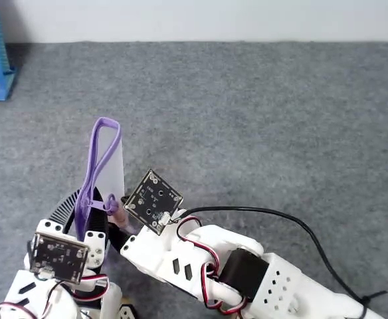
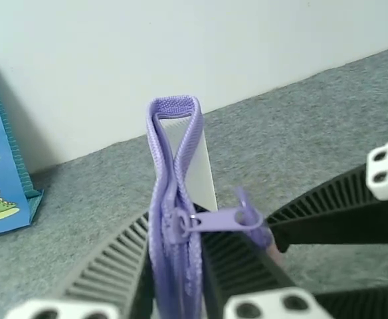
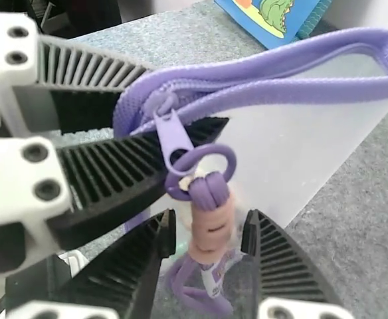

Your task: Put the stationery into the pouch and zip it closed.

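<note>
The right gripper [image 3: 210, 226] reached in low from the right, its jaws parted on either side of the pink-and-purple pull cord [image 3: 207, 199] hanging off the zipper slider [image 3: 162, 123]. The left gripper [image 2: 177, 256] was clenched on the slider end of the translucent, purple-zipped pouch [image 1: 111, 163]. The pouch was up in the air by the table's [image 1: 280, 119] near edge, left of centre, with its zip gaping.
</note>
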Robot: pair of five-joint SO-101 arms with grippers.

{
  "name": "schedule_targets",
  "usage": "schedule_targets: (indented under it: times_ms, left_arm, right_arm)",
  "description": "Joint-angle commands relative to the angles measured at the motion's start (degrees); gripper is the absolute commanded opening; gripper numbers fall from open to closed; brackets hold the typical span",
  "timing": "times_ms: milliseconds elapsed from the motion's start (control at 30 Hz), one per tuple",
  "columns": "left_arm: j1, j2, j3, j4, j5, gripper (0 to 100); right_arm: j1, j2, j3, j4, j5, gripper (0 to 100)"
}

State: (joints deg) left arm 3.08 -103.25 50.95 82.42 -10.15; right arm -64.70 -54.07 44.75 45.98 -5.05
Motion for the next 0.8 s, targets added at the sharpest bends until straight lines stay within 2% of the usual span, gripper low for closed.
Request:
schedule_targets:
  times_ms: [0,133,367,533,633,767]
  left_arm:
    - [0.4,1.1,1.2,-1.2,-1.7,1]
    - [2.8,1.1,2.5,-1.3,-1.8,1]
    - [3.0,1.1,2.6,-1.2,-1.9,1]
    - [2.7,1.1,2.7,-1.2,-1.8,1]
    - [2.7,1.0,2.7,-1.1,-1.7,1]
    - [2.9,0.8,2.7,0.4,-1.7,1]
  right_arm:
    - [0.3,0.3,-3.2,0.2,0.1,17.2]
    - [0.5,0.3,-3.2,0.6,0.1,17.2]
    - [0.6,0.3,-3.2,1.1,0.1,16.4]
    - [0.6,0.2,-3.4,0.8,0.4,0.2]
    - [1.5,-1.7,-3.2,1.3,0.4,0.8]
    - [7.2,-7.4,-3.1,1.5,0.4,0.7]
